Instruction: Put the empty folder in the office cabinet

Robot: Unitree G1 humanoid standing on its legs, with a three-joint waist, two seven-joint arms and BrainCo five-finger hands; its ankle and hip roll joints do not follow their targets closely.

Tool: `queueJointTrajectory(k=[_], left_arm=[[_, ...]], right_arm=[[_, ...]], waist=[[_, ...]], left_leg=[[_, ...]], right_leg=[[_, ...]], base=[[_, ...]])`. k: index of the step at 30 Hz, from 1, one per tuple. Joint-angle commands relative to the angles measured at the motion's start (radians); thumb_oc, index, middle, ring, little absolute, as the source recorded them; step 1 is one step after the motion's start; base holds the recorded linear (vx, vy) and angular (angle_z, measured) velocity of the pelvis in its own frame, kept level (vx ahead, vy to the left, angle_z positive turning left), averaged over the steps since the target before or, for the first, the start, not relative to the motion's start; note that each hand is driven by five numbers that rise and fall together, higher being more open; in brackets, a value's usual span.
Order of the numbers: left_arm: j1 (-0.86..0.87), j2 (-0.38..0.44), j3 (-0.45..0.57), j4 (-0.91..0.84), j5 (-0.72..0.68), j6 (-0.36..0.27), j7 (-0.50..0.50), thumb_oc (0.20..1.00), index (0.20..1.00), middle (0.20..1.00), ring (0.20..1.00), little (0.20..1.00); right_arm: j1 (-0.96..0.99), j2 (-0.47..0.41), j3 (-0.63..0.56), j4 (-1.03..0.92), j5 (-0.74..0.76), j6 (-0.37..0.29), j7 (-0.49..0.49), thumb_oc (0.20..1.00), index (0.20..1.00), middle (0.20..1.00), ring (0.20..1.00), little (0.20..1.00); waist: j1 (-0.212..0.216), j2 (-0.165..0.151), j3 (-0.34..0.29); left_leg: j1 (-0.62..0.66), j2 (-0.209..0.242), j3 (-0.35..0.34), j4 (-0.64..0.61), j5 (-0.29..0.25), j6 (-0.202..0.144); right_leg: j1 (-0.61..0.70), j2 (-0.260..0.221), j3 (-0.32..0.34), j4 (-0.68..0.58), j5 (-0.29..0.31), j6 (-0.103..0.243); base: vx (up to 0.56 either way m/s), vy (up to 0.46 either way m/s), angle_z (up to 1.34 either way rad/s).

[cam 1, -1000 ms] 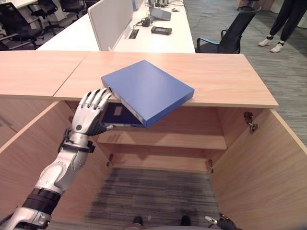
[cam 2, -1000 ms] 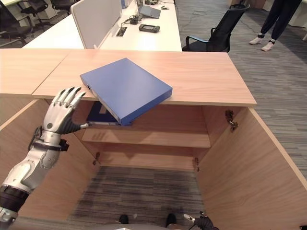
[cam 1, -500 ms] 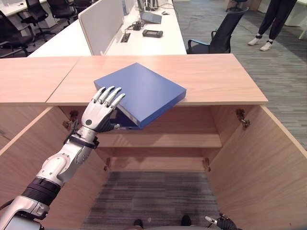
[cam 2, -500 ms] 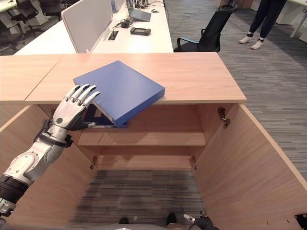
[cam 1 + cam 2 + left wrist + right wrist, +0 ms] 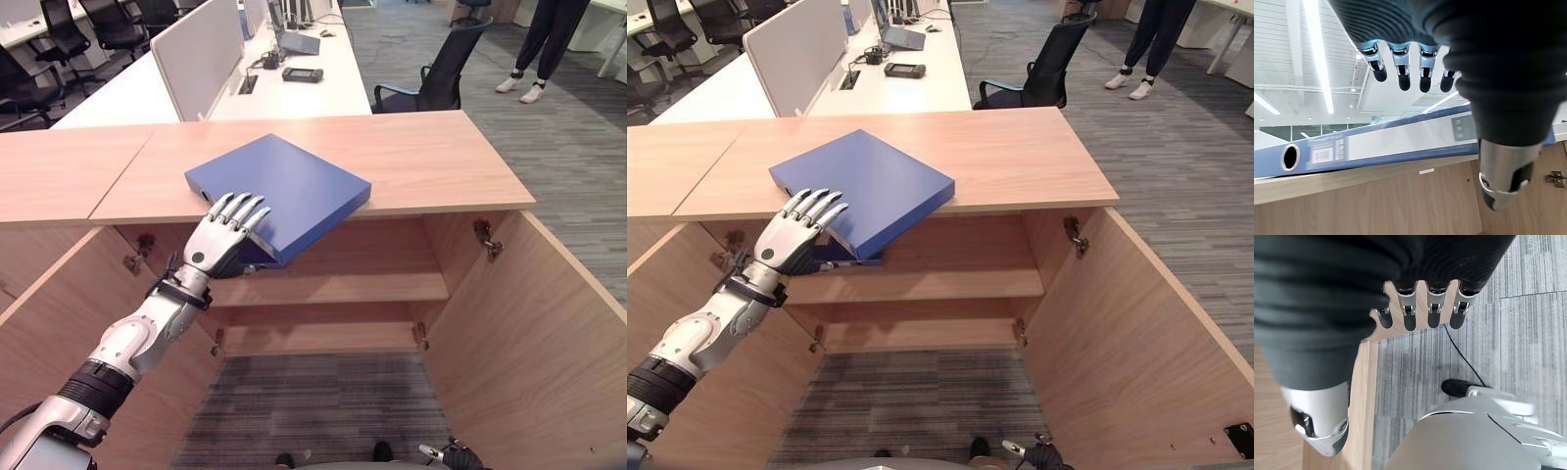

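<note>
On the counter [image 5: 411, 157] above the open cabinet [image 5: 323, 289], the folder [image 5: 284, 186] overhangs the edge; the left hand [image 5: 223, 235], fingers straight, grips nothing, so a nudge could tip it.

Left arm [image 5: 129, 341]: smooth silver-grey shells, rounded along the forearm, with a wide black ribbed band [image 5: 90, 386] near the elbow and a narrow dark strap [image 5: 182, 291] at the wrist. Left hand [image 5: 217, 240]: silver metal back and jointed silver fingers [image 5: 238, 210] with dark tips. In its wrist view, a dark ribbed cover [image 5: 1508, 58] bulges over the wrist, and the silver thumb [image 5: 1506, 171] has a dark inset and a dark tip. Right hand [image 5: 1433, 303]: the same build, with a dark ribbed cover [image 5: 1317, 303], silver dark-tipped fingers in a row, and a broad silver thumb [image 5: 1320, 423] with a dark pad.
</note>
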Motion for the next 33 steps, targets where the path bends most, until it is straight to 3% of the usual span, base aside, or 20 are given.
queueJointTrajectory(k=[1, 33], left_arm=[[-0.190, 0.025, -0.014, 0.046, 0.006, 0.005, 0.014, 1.000, 1.000, 1.000, 1.000, 1.000], [-0.261, 0.002, -0.069, 0.157, 0.023, 0.044, -0.002, 1.000, 1.000, 1.000, 1.000, 1.000]], right_arm=[[-0.059, -0.014, 0.012, 0.026, -0.002, -0.023, -0.019, 1.000, 1.000, 1.000, 1.000, 1.000], [-0.055, -0.015, 0.010, 0.041, -0.012, -0.017, -0.022, 1.000, 1.000, 1.000, 1.000, 1.000]], waist=[[0.000, -0.039, 0.035], [-0.020, -0.036, 0.031]], left_leg=[[0.039, -0.014, -0.001, 0.013, -0.125, -0.006], [0.045, -0.012, 0.013, 0.013, -0.125, -0.008]], right_leg=[[0.062, -0.104, -0.009, 0.016, -0.110, 0.129], [0.061, -0.103, -0.004, 0.017, -0.111, 0.128]], base=[[0.00, 0.000, 0.00], [0.00, 0.000, 0.00]])
